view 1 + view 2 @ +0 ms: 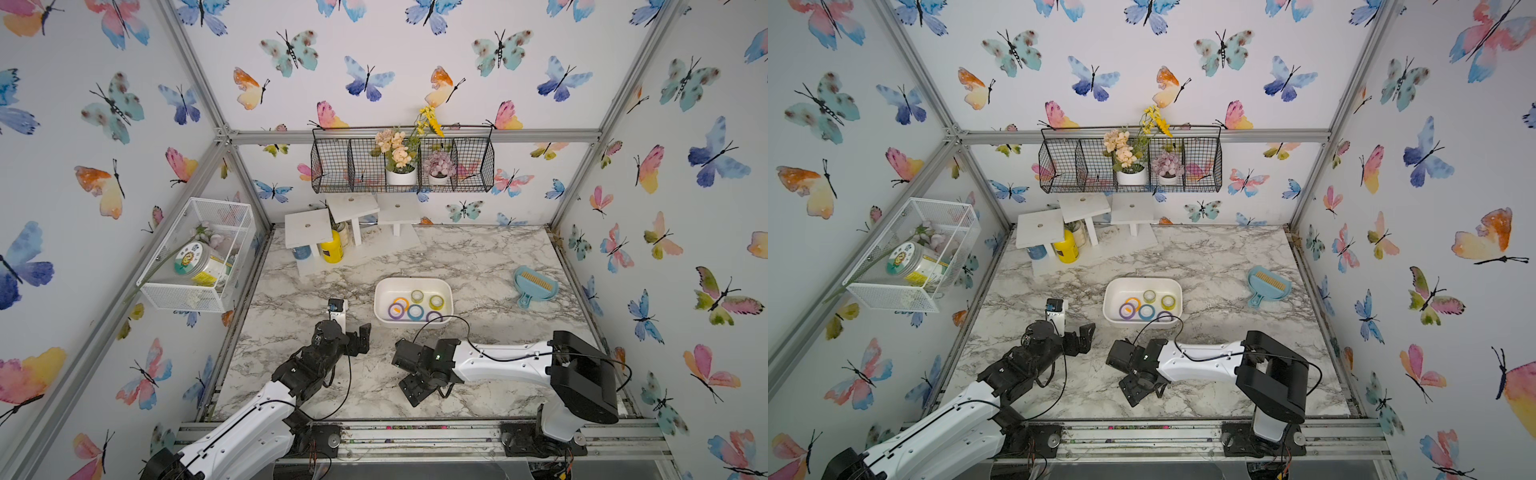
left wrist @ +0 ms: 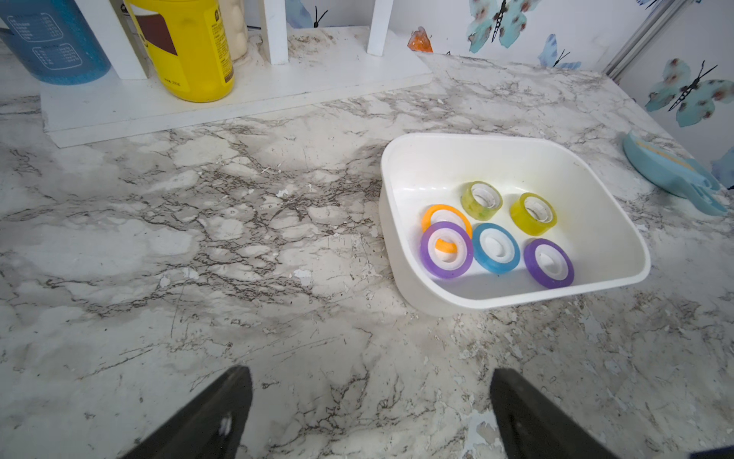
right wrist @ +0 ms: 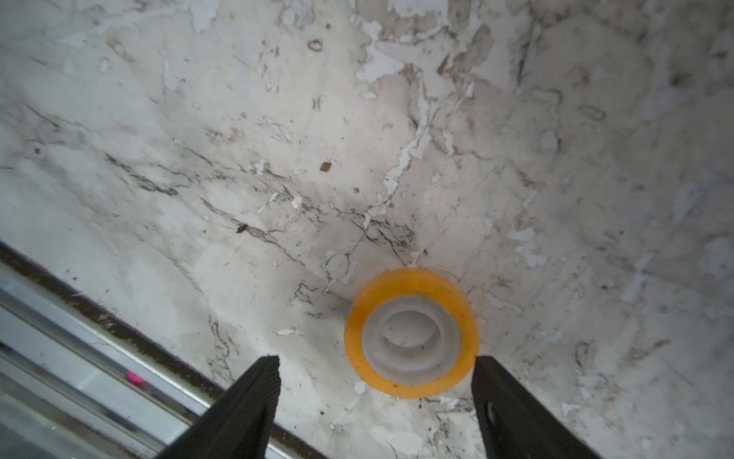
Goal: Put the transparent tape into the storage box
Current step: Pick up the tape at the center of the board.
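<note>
The storage box (image 1: 390,289) (image 1: 1121,286) (image 2: 595,222), a white tub, stands mid-table. Inside lie several transparent tape rolls: two yellow-green (image 2: 481,200) (image 2: 533,213), one blue (image 2: 496,247), two purple (image 2: 549,263) (image 2: 447,249), the left one overlapping an orange one (image 2: 437,212). Another orange tape roll (image 3: 412,333) lies flat on the table by the front edge, just ahead of my open right gripper (image 3: 376,359) (image 1: 411,390), closer to one fingertip; the arm hides it in both top views. My left gripper (image 2: 371,375) (image 1: 357,338) hangs open and empty to the left of the box.
A blue dustpan with brush (image 1: 534,284) lies at the right. White stands with a yellow bottle (image 1: 331,247) and a blue can (image 1: 302,252) occupy the back left. A white mesh basket (image 1: 199,253) and a black wire basket (image 1: 401,164) hang on the walls. The front rail (image 3: 79,337) runs close to the right gripper.
</note>
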You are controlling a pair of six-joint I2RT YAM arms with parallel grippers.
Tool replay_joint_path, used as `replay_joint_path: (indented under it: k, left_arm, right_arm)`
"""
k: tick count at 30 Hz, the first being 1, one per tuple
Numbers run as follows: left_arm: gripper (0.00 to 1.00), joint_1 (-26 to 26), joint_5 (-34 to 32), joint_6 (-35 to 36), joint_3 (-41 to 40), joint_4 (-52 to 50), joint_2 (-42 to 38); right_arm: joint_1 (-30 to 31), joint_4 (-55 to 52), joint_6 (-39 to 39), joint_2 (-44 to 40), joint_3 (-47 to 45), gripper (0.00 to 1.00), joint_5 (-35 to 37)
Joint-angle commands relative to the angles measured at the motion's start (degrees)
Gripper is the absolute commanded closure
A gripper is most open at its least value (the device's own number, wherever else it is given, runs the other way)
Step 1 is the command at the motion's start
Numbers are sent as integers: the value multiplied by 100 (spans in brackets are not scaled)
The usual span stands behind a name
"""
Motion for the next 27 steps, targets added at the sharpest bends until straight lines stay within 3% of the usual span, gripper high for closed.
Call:
replay_joint_path:
  k: [1,14,27]
  left_arm:
    - [1,39,42,44,12,139,-43]
    - [1,38,19,42,-4,169,-26]
    - [1,40,55,44,31,187,112]
  right_arm:
    - [28,-313,145,103,115,18,334]
    - [4,-172,164,362,152,18,275]
    - [-33,-256,164,552,232,36,453]
